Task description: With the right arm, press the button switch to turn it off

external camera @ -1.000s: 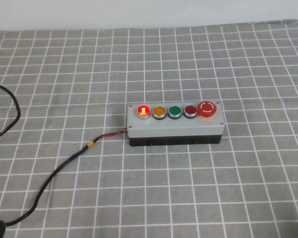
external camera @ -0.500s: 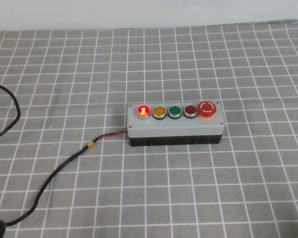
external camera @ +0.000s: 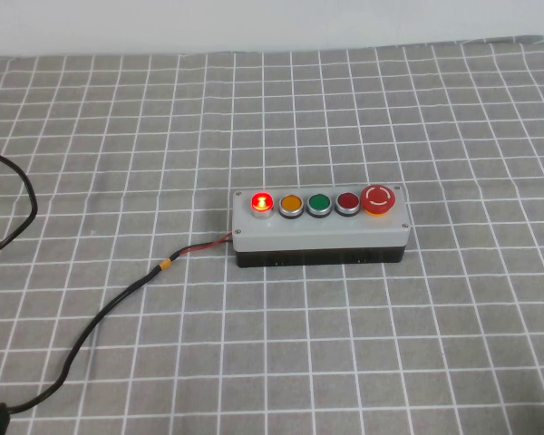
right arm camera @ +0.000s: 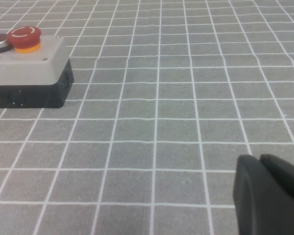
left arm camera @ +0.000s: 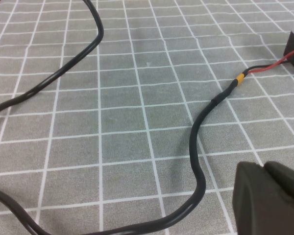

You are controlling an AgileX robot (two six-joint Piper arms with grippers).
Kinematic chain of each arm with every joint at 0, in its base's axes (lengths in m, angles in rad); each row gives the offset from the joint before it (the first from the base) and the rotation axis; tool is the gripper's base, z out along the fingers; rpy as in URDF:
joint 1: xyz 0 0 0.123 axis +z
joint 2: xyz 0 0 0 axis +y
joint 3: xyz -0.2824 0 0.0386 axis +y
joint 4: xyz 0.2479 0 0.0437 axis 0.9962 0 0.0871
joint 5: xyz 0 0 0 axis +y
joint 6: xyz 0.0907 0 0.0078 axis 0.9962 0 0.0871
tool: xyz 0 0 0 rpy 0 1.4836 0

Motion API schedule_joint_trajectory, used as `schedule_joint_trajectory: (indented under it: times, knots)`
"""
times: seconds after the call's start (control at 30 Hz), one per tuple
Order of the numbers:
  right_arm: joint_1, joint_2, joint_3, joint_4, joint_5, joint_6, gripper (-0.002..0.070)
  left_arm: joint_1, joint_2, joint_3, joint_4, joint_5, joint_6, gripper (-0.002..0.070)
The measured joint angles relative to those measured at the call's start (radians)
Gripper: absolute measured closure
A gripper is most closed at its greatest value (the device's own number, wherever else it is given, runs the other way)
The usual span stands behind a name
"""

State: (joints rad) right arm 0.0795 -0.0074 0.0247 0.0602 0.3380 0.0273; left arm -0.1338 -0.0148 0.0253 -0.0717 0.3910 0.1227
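The button switch (external camera: 262, 201) glows bright red at the left end of the grey five-button box (external camera: 317, 234) in the middle of the checked cloth. Only the black tip of my left gripper shows in the high view, at the bottom left corner. My right gripper (right arm camera: 260, 159) shows only in the right wrist view, with its black fingers pressed together and empty. It hovers low over the cloth, well to the right of the box's end (right arm camera: 29, 66). The glowing button is out of that view. My left gripper (left arm camera: 264, 166) is shut and empty, low over the cloth beside the black cable (left arm camera: 198, 147).
On the box, to the right of the button switch, sit an orange button (external camera: 291, 204), a green button (external camera: 319, 203), a dark red flat button (external camera: 347, 202) and a red mushroom button (external camera: 379, 198). The black cable (external camera: 109, 313) runs from the box's left end toward the front left.
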Motion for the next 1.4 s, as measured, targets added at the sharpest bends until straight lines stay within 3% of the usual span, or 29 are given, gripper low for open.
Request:
schedule_joint_trajectory:
  times: [0.3,0.83,1.1,1.23,1.4]
  knots:
    - [0.000,0.000,0.000,0.028,-0.002,0.000,0.0693,0.000,0.000,0.000,0.000,0.000,0.000,0.0678]
    - [0.000,0.000,0.000,0.559,-0.252,0.000,0.0693,0.000,0.000,0.000,0.000,0.000,0.000,0.0678]
    - [0.000,0.000,0.000,0.662,-0.275,0.000,0.0693,0.000,0.000,0.000,0.000,0.000,0.000,0.0678]
    - [0.000,0.000,-0.022,0.680,-0.175,0.000,0.0693,0.000,0.000,0.000,0.000,0.000,0.000,0.0678]
    - [0.000,0.146,-0.205,0.621,0.075,0.000,0.0693,0.000,0.000,0.000,0.000,0.000,0.000,0.0678]
